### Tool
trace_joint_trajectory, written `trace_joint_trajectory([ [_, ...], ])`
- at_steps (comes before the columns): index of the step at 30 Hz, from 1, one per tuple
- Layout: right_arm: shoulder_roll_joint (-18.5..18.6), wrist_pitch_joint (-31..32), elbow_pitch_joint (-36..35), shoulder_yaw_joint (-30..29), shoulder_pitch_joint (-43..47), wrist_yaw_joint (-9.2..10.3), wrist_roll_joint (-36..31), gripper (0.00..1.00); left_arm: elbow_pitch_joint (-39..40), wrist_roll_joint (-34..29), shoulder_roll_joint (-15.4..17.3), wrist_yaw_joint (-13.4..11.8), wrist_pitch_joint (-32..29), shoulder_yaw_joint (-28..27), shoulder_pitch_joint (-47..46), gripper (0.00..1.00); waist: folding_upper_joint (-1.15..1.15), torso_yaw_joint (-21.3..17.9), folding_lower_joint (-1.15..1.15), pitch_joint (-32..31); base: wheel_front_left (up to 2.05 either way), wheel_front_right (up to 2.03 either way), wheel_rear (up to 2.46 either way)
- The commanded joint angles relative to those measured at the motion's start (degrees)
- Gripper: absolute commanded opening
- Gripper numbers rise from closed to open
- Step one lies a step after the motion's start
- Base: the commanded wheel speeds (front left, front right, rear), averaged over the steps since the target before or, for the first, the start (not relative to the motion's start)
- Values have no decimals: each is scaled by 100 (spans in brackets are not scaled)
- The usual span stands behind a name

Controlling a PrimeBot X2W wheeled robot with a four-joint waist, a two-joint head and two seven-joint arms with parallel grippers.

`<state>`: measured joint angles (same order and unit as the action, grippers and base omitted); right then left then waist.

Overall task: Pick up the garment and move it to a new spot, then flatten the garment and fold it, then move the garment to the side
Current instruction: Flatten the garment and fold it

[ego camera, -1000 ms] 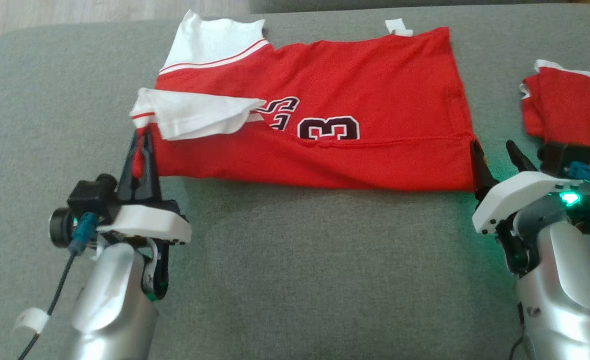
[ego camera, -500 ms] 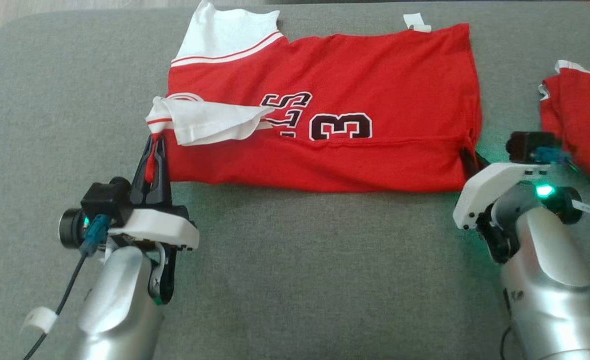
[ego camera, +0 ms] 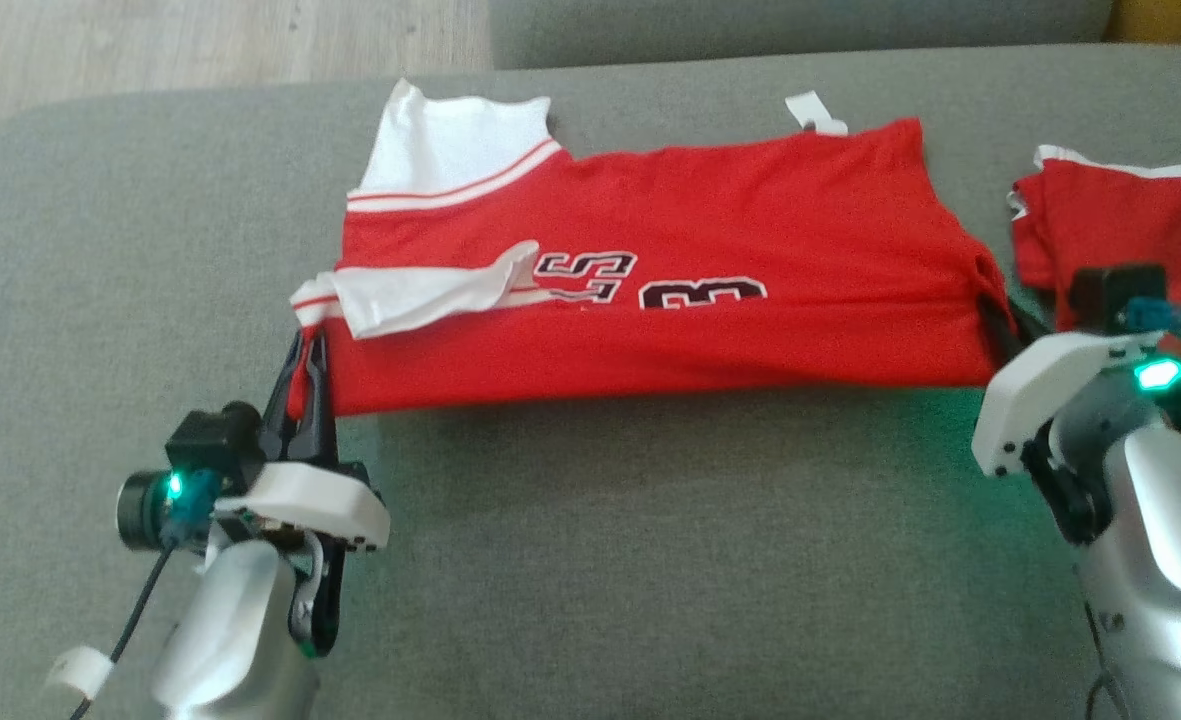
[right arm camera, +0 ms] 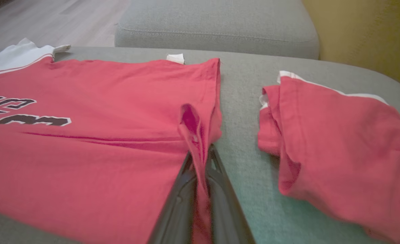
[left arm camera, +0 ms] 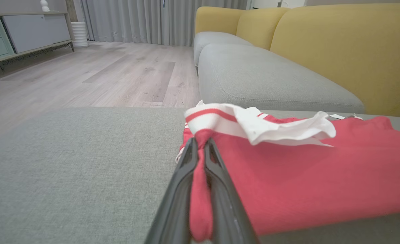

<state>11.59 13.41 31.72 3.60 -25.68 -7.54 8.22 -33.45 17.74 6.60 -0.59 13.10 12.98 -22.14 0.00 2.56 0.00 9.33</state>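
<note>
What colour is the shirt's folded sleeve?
Sleeve: white with red stripe, clearest in left wrist view.

Two red garments (ego camera: 670, 330) (ego camera: 1100, 225), two dark pincers (ego camera: 307, 348) (ego camera: 998, 315)

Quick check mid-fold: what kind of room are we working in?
Probably a home living room, or a mock-up of one: a yellow-backed grey sofa, a wood-look floor and long grey curtains along the far wall.
</note>
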Motion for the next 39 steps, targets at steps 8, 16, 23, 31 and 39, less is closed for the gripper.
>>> trace_joint_trajectory([
  [8, 312, 609, -825, 259, 644, 5, 418, 0, 416, 57, 256, -120, -233, -75, 426, 0, 0, -56, 0, -450, 0, 0, 0],
  [16, 413, 1314, -1719, 195, 1642, 5, 734, 0, 1174, 113, 378, -230, -836, 83, 1342, 0, 0, -81, 0, -881, 0, 0, 0],
  [23, 258, 1597, -2207, -43, 2169, 5, 768, 0, 1776, 103, 490, -287, -1323, 241, 1747, 0, 0, -121, 0, -811, 0, 0, 0],
  [31, -18, 1279, -2512, -473, 1987, 5, 509, 100, 1795, 52, 598, -344, -1417, 266, 1646, 100, 0, -284, 0, -539, 0, 0, 0],
  [39, -202, 433, -2809, -799, 1250, 5, 301, 100, 2063, -10, 754, -400, -941, 18, 962, 100, 0, -499, 0, -165, 0, 0, 0],
])
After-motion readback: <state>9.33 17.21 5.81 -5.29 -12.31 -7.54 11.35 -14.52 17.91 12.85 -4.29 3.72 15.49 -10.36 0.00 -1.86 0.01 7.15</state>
